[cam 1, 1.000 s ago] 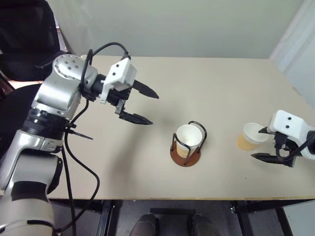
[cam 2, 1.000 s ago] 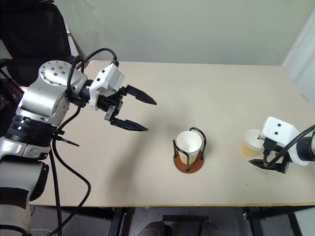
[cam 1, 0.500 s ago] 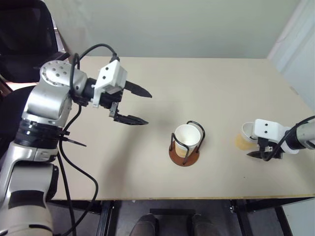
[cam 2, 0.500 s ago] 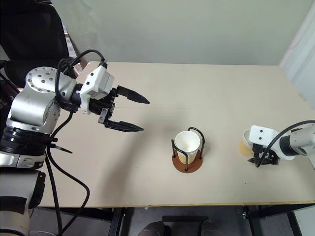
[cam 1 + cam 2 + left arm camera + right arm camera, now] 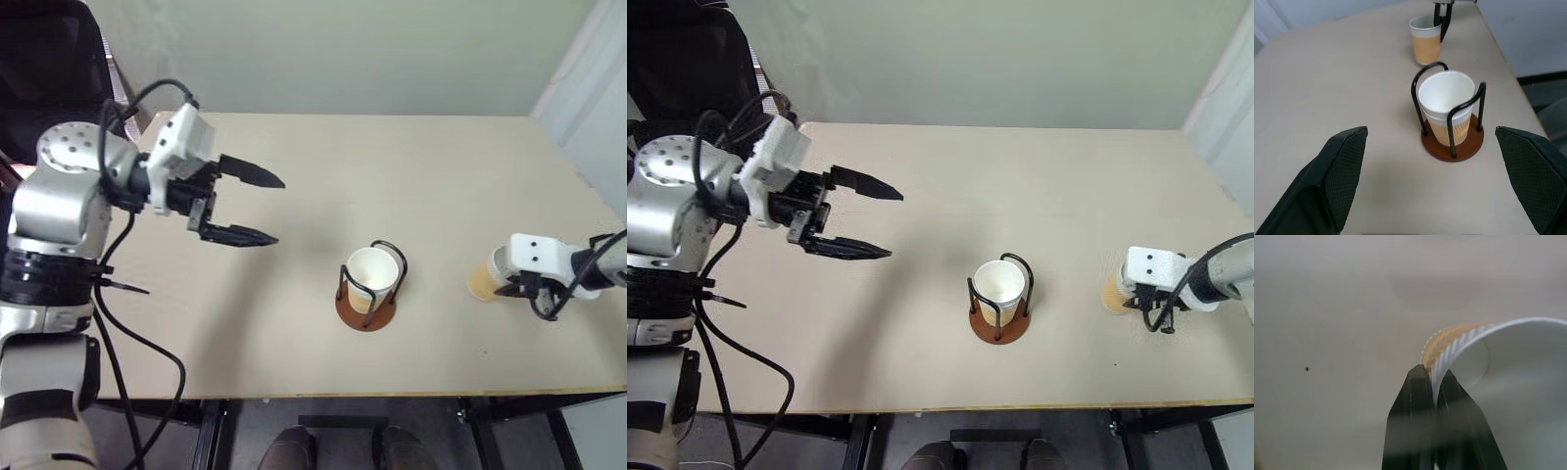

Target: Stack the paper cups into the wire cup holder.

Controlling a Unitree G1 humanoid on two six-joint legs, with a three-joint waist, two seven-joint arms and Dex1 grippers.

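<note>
At the upper left of the head view, the left gripper (image 5: 257, 208) hangs over the table (image 5: 411, 166). Its two black fingers (image 5: 1342, 166) are spread wide apart and there is nothing between them. It points to the right, toward the middle of the table.

Near the middle of the picture, a bit low, stands the wire cup holder (image 5: 367, 311). It has a round brown base and thin black wire loops that go straight up. Two nested paper cups sit upright inside the loops. You can see the top one's white inside from above.

At the right side of the picture, near the table's right edge, stands a third paper cup (image 5: 484, 278). It is upright and well apart from the holder. The right gripper (image 5: 1434, 382) is at this cup. Its two black fingers are pinched tight on the cup's white rim, one finger inside the cup and one finger outside. The cup's bottom sits on the table.
</note>
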